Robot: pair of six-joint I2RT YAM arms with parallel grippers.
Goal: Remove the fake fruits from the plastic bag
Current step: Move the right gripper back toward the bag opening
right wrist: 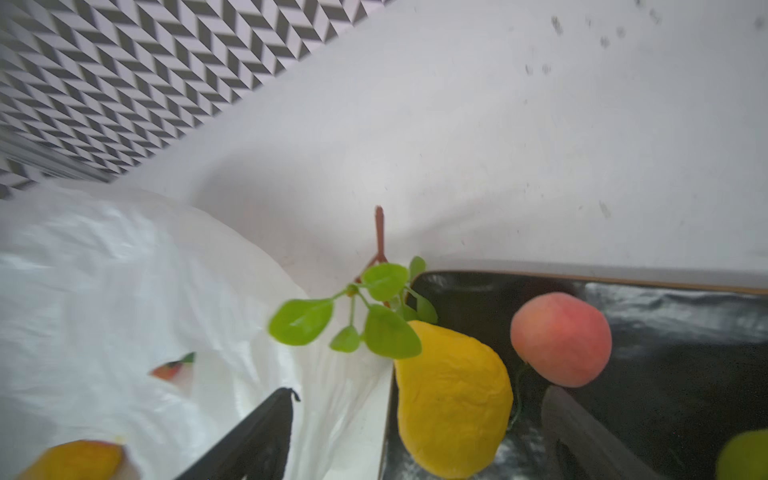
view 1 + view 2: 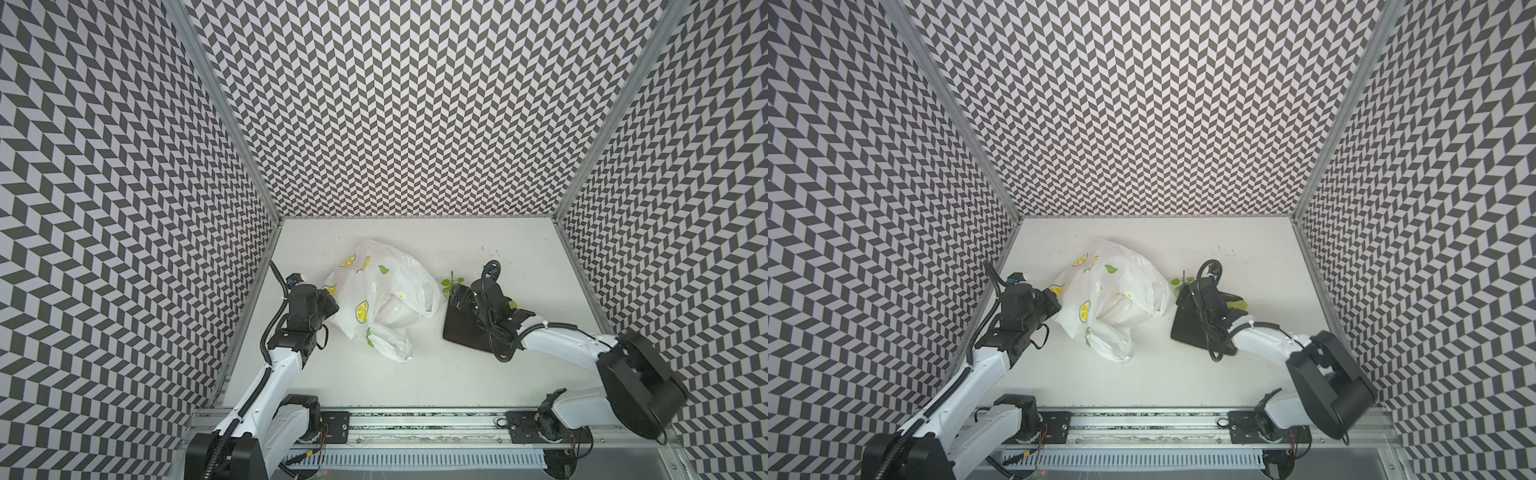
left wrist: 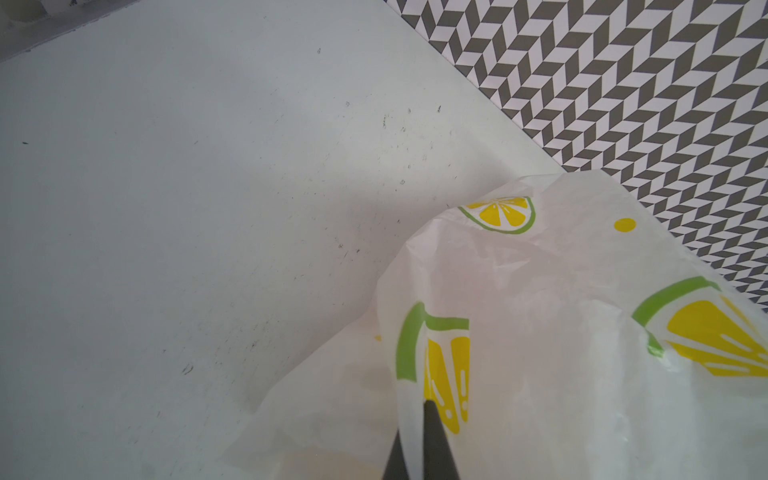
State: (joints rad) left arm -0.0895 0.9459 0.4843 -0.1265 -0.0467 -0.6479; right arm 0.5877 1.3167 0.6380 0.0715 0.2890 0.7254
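Observation:
The plastic bag (image 2: pixel 386 291) (image 2: pixel 1113 291), white film printed with lemon slices, lies crumpled mid-table. My left gripper (image 3: pixel 415 419) (image 2: pixel 332 305) is shut on a fold of the film at the bag's left side. My right gripper (image 1: pixel 419 392) (image 2: pixel 453 297) stands open over the dark plate's (image 1: pixel 665 374) left edge. A yellow pear-shaped fruit (image 1: pixel 453 399) with a green leafy sprig (image 1: pixel 374 316) (image 2: pixel 451 283) lies between its fingers, touching neither. A pinkish peach (image 1: pixel 561 338) and part of a green fruit (image 1: pixel 748 457) rest on the plate. Through the bag's mouth I see a strawberry (image 1: pixel 172 370) and a yellow-orange fruit (image 1: pixel 75 459).
The dark square plate (image 2: pixel 461 332) (image 2: pixel 1187 328) sits right of the bag, largely under my right arm. Patterned walls close in the white table (image 2: pixel 415 374) on three sides. A metal rail (image 2: pixel 415 419) with the arm bases runs along the front.

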